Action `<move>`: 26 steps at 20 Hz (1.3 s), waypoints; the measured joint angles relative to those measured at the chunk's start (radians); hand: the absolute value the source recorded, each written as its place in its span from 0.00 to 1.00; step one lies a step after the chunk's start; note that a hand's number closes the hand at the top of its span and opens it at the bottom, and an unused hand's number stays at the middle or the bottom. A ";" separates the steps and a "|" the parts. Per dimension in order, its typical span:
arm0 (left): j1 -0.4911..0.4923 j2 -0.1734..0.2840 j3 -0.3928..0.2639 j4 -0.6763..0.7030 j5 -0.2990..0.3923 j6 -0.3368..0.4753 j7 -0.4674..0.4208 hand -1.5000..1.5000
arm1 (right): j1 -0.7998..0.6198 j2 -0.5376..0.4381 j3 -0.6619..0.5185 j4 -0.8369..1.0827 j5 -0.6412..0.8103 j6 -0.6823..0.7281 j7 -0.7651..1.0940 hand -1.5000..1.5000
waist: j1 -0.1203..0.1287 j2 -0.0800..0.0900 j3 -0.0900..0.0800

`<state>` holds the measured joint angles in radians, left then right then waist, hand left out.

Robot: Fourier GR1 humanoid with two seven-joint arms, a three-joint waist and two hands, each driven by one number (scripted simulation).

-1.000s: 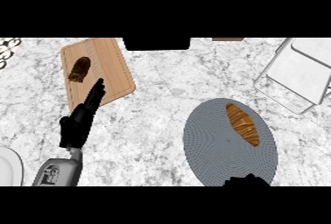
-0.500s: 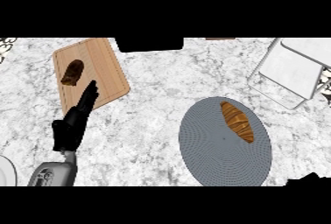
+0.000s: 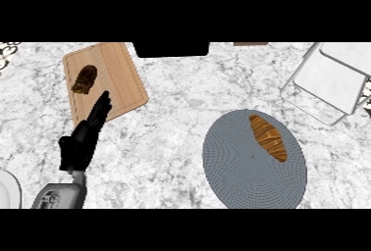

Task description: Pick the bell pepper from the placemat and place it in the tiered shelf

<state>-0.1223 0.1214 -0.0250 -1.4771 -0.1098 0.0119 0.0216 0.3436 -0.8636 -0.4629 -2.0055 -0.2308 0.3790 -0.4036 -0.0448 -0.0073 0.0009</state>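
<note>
One hand point(image 3: 81, 144) shows, the left, fingers straight and empty. The right should approach the orange-brown item point(image 3: 268, 138) on the placemat point(image 3: 239, 171) from above, then lift toward the tiered shelf point(image 3: 326, 81).

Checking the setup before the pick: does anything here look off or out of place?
Yes. The item on the grey placemat is an orange-brown ridged thing that looks more like a croissant than a bell pepper. Only the left hand shows, open beside the cutting board. Nothing looks spilled.
</note>
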 measured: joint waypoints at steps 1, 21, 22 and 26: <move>-0.003 -0.005 -0.006 0.000 -0.002 0.000 0.002 0.50 | -0.014 -0.023 -0.055 0.043 -0.045 0.026 -0.005 1.00 | 0.005 0.001 0.000; -0.059 -0.033 -0.025 0.031 -0.021 -0.022 0.007 0.50 | -0.568 -0.354 -0.100 0.713 -0.169 0.131 0.095 1.00 | 0.065 0.011 -0.001; -0.064 -0.034 -0.019 0.043 -0.019 -0.022 0.002 0.50 | -0.592 -0.355 -0.086 0.721 -0.155 0.124 0.090 1.00 | 0.063 0.011 -0.001; -0.070 -0.044 -0.027 0.043 -0.033 -0.013 0.004 0.50 | -0.697 -0.342 -0.014 0.770 -0.068 0.052 0.039 1.00 | 0.068 0.012 -0.001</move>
<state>-0.1923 0.0778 -0.0521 -1.4343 -0.1427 -0.0014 0.0251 -0.3536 -1.2058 -0.4771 -1.2354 -0.2992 0.4310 -0.3641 0.0231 0.0049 -0.0002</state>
